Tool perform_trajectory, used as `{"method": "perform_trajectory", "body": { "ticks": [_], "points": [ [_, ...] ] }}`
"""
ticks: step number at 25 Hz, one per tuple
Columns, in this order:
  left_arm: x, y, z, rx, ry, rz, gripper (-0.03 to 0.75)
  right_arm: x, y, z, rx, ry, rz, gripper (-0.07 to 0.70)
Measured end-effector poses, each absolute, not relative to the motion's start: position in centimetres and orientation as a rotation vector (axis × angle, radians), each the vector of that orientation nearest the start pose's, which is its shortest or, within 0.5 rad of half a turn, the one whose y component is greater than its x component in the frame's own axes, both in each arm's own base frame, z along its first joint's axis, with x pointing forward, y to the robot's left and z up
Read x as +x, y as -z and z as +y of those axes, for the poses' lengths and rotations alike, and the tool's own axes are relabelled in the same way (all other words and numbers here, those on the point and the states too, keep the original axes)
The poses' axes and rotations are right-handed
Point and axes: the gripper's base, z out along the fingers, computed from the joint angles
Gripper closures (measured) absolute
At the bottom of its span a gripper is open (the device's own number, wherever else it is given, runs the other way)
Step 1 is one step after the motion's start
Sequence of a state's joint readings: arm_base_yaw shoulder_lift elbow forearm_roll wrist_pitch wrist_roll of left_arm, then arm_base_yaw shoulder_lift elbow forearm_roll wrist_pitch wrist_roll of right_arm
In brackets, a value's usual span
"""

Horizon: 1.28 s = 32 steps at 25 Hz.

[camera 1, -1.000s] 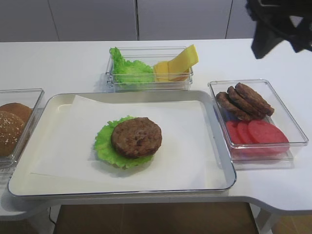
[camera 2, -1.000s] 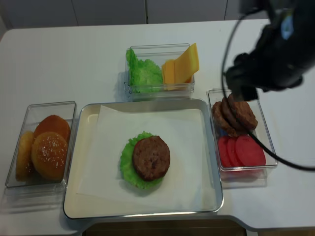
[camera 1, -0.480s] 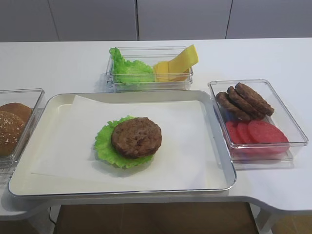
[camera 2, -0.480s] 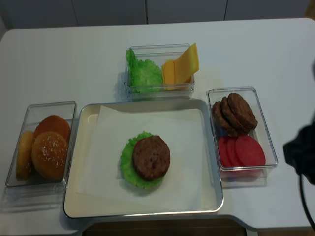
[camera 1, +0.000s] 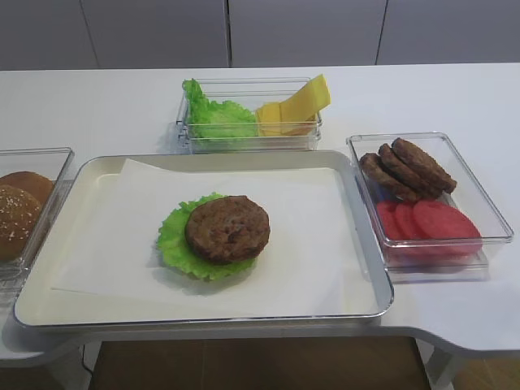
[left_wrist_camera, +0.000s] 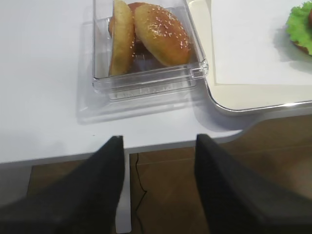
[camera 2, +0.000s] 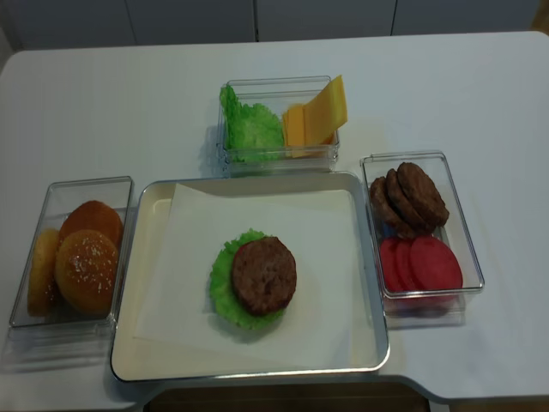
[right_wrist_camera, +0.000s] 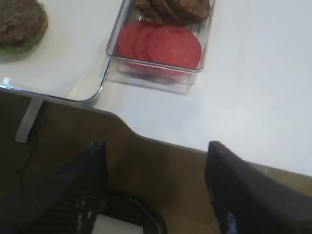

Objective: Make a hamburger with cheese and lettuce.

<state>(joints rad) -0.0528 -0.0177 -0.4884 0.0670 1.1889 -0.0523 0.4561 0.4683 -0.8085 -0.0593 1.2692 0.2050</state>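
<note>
1. Currently, the hamburger (camera 1: 215, 236) is sitting near the middle of the paper-lined tray (camera 1: 370, 305), showing a frilly lettuce (camera 1: 175, 244) base with a brown patty (camera 1: 227, 227) lying on top; a bit of tomato is showing under the patty.
2. The cheese (camera 1: 294, 107) is leaning in the right half of the clear box (camera 1: 248, 140) behind the tray, beside spare green leaves; judged from this, adding a cheese slice is the step in hand.
3. The right gripper (right_wrist_camera: 156, 195) is hanging off the table's front edge, just short of the container of patties and tomato slices (right_wrist_camera: 161, 46); its jaws are standing wide and holding nothing.
4. The left gripper (left_wrist_camera: 158, 190) is likewise waiting just past the table edge by the bun box (left_wrist_camera: 146, 83), jaws apart and empty.
5. For a clean pick, the working arm is best approaching the uppermost tilted slice by its raised edge, pinching lightly, then centring it flat over the patty without shifting the stack.
</note>
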Motion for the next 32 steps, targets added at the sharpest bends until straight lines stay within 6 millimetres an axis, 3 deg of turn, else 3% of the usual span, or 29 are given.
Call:
{"method": "perform_trajectory", "body": {
  "ticks": [8, 16, 21, 26, 32],
  "points": [
    [-1.2, -26.4, 0.6, -0.008, -0.021, 2.164, 0.363, 1.8, -31.5, 0.4, -0.375, -0.233, 2.288, 0.139],
    [-1.2, -26.4, 0.6, -0.008, -0.021, 2.164, 0.363, 0.4, -28.3, 0.8, -0.512, -0.317, 2.218, 0.139],
    [-1.2, -26.4, 0.6, -0.008, -0.021, 2.164, 0.363, -0.3, -28.2, 0.6, -0.569, -0.321, 2.153, 0.139],
    [-1.2, -26.4, 0.6, -0.008, -0.021, 2.164, 0.363, -0.3, -26.7, 0.7, -0.600, -0.315, 2.166, 0.139],
    [-1.2, -26.4, 0.6, -0.008, -0.021, 2.164, 0.363, -0.3, -26.7, 0.8, -0.614, -0.317, 2.144, 0.225]
  ]
}}
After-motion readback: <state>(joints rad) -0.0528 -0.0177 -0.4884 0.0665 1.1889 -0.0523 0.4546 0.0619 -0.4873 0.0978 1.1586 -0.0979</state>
